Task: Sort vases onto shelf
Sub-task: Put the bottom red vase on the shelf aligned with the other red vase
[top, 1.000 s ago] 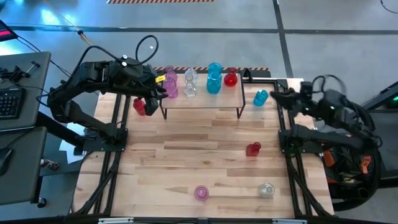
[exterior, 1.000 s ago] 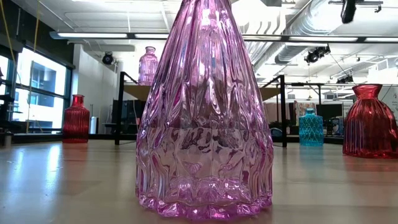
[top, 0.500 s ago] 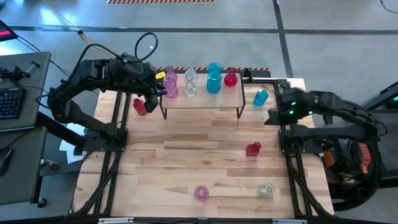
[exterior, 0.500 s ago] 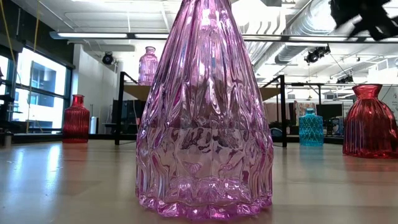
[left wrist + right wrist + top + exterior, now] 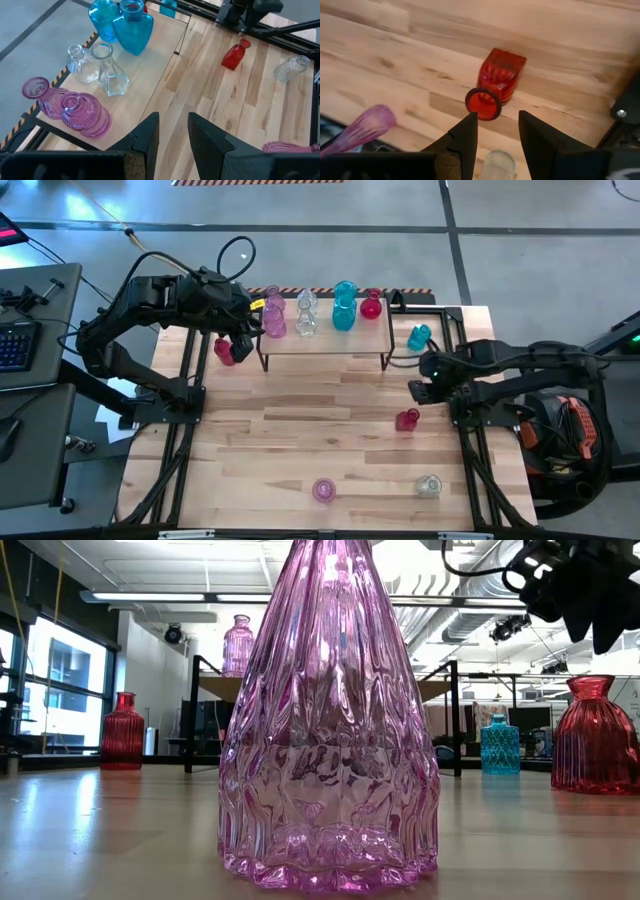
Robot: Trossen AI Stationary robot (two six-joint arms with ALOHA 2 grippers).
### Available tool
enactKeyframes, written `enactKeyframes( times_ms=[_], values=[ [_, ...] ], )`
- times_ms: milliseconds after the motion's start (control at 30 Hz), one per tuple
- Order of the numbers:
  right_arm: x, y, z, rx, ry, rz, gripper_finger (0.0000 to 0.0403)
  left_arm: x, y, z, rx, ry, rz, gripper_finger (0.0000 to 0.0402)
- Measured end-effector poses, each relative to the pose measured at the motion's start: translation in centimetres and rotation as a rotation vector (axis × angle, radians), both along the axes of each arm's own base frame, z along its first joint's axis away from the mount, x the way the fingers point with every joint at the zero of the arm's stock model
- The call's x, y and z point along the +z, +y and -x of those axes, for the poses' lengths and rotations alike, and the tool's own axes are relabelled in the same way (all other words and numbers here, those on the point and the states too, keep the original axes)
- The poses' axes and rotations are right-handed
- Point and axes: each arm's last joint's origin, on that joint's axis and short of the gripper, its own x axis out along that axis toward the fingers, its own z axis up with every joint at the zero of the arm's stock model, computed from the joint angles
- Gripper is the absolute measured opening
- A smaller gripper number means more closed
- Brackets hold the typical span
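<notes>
Nearest the front edge of the slatted wooden table (image 5: 300,440) stand a ribbed pink vase (image 5: 323,490) and a clear vase (image 5: 428,485), both upright, necks pointing up. Farther back, nearer the shelf (image 5: 325,340), a ribbed red vase (image 5: 407,419) stands upright with its round mouth up; the right gripper (image 5: 420,390) hangs just above it, between it and the shelf, fingers spread and holding nothing. A faceted teal vase (image 5: 419,336) stands on the table just right of the shelf, a red one (image 5: 224,351) just left of it. The shelf — a pale wood board on thin black legs — carries pink, clear, blue and red glass vases, all upright. The left gripper (image 5: 247,328) hovers at the shelf's left end, fingers a narrow gap apart, empty.
</notes>
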Motion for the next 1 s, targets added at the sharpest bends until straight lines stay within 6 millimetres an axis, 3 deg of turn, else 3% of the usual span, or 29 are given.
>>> enactKeyframes(
  times_ms=[300,800,1000],
  values=[
    [-1.7,1.8,-2.0,0.058,0.137,0.036,0.0124,-0.2,0.0,0.2,0.012,0.027,-0.009,0.0094],
    [-3.7,2.9,-4.0,0.121,0.228,0.104,0.0123,-0.2,0.1,0.2,0.036,0.036,-0.039,0.0094],
    [-4.2,3.1,-4.6,0.141,0.24,0.11,0.0085,-0.3,0.2,0.5,0.068,0.072,-0.068,0.0094]
  ],
)
